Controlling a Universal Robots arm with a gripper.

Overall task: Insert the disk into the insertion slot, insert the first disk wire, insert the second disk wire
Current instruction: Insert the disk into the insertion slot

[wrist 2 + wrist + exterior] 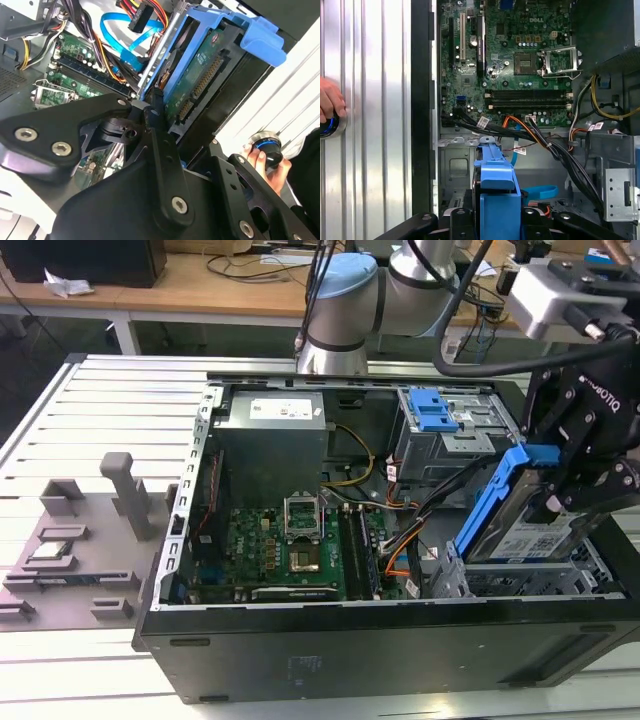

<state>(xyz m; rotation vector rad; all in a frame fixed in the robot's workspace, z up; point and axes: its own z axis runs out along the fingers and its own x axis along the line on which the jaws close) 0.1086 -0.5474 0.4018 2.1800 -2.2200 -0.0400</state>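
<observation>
while the tool (562, 502) is clamping tight on the disk (530, 535), the disk is leaning up at a slant at the exterior view's lower right, its low end sitting right by the insertion slot (590, 568) inside the open computer case (300, 650).

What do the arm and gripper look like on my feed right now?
The arm has silver tubes and light blue joint caps. The gripper is matte black with white lettering, and its linked fingers are pinned with silver screws. A pale grey camera block is mounted by the wrist, and thick black cables run along it.
</observation>
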